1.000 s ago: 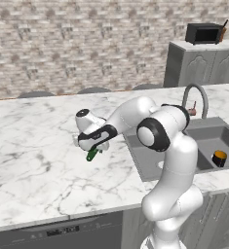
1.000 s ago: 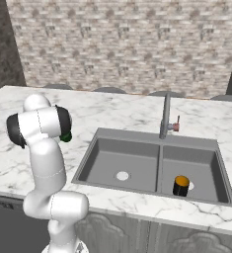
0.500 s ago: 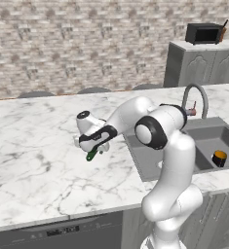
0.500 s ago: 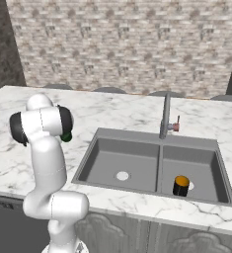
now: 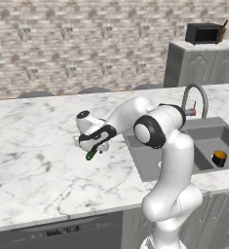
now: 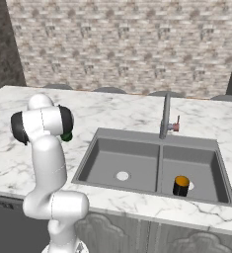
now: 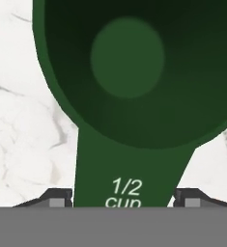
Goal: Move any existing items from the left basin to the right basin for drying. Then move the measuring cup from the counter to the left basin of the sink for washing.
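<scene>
one measuring cup (image 7: 129,87) on the counter (image 5: 33,155), handle between the two fingertips (image 7: 57,197) of the gripper (image 7: 129,198). cannot tell whether clamped yet. one orange-and-black item (image 6: 180,186) in the right basin (image 6: 206,170).

Bare counter (image 5: 33,160) around the claw (image 5: 94,150), faucet (image 6: 164,117) rising behind open left basin (image 6: 107,163)
</scene>
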Controlling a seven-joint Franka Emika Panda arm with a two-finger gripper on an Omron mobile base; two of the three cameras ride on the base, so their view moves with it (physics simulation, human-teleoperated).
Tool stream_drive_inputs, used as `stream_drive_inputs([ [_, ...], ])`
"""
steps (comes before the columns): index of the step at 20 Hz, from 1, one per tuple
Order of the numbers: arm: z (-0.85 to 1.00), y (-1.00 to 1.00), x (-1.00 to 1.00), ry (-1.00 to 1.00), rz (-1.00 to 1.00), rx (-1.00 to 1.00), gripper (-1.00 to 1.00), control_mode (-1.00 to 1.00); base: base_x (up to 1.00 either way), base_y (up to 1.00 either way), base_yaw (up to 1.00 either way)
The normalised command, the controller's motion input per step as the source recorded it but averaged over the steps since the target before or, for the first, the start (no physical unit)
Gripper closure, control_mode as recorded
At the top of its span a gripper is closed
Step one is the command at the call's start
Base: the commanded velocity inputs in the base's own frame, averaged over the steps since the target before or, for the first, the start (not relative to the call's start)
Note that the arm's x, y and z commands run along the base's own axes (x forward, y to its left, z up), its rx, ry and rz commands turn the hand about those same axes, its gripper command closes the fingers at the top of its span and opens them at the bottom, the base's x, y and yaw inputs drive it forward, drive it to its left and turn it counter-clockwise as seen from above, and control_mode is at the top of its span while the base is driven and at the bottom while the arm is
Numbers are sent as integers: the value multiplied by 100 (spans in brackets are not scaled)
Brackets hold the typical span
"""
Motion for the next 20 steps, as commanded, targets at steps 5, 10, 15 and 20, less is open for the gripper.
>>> stream_drive_inputs([
  [5,-3,0,0,0,0,0,100,-100,0,0,0],
  [10,0,-3,0,0,-1,0,100,-100,0,0,0],
  [15,7,-26,0,0,-9,0,100,-100,0,0,0],
  [20,9,-33,0,0,-12,0,100,-100,0,0,0],
])
